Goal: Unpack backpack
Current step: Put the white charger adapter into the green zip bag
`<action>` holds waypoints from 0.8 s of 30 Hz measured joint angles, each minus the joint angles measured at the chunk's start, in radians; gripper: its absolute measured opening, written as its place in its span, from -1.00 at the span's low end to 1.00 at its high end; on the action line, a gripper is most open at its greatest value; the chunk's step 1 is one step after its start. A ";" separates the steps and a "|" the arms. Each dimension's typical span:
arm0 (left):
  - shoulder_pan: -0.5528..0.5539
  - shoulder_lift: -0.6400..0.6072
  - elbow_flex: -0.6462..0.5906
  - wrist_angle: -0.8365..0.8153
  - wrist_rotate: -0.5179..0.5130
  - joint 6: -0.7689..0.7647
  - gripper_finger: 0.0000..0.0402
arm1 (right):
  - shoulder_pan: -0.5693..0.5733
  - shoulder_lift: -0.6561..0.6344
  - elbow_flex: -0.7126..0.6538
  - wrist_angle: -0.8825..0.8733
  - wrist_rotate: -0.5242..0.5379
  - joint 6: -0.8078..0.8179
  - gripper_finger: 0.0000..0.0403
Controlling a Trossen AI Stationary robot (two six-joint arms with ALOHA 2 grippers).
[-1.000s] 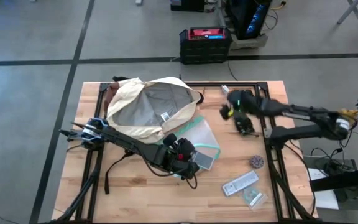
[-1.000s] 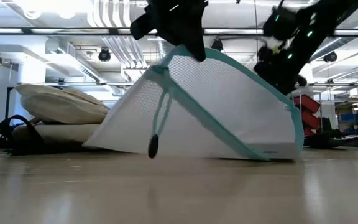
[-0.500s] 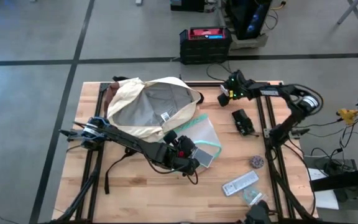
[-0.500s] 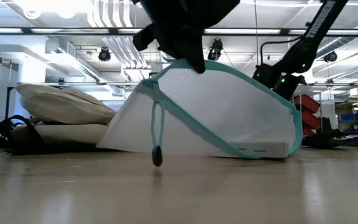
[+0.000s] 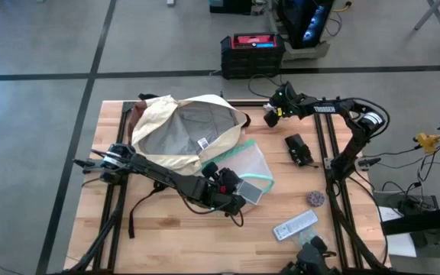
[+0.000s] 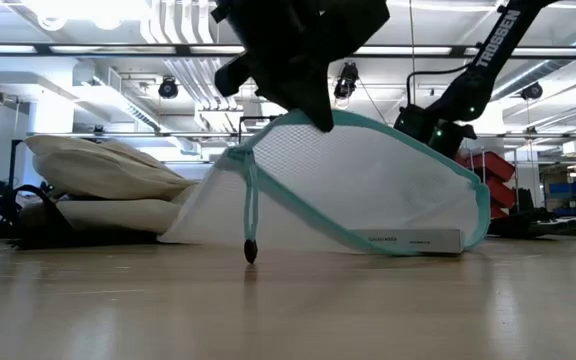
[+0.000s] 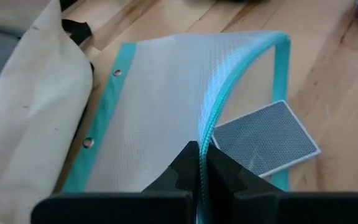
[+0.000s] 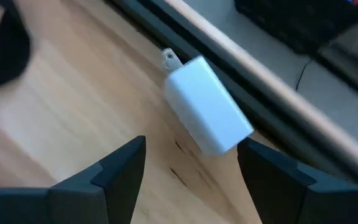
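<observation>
We hold the pouch (image 7: 185, 106) edge pinched in the left gripper (image 7: 199, 163), beside the backpack (image 5: 182, 131) at far left; right gripper (image 8: 188, 165), fingers apart, straddles the white charger (image 8: 207, 113)

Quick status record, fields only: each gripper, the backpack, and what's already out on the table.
left gripper: shut on the zip pouch teal edge, holding it up beside the backpack
right gripper: open, at the table's far edge, white charger ahead between its fingers
backpack: lying open, grey lining showing
already out: card deck, black device, remote, small round item
</observation>
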 joint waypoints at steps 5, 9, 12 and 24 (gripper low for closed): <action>0.001 0.000 0.000 0.023 0.016 0.007 -1.00 | 0.004 -0.020 0.078 -0.147 0.054 -0.152 0.28; 0.011 0.000 0.000 0.054 0.114 0.051 -1.00 | 0.001 0.015 0.178 -0.241 0.021 -0.292 0.40; 0.013 0.000 0.000 0.059 0.119 0.059 -1.00 | 0.002 0.059 0.260 -0.337 -0.038 -0.369 0.48; 0.014 0.000 -0.001 0.063 0.103 0.082 -1.00 | -0.007 0.297 0.491 -0.522 -0.030 -0.442 0.37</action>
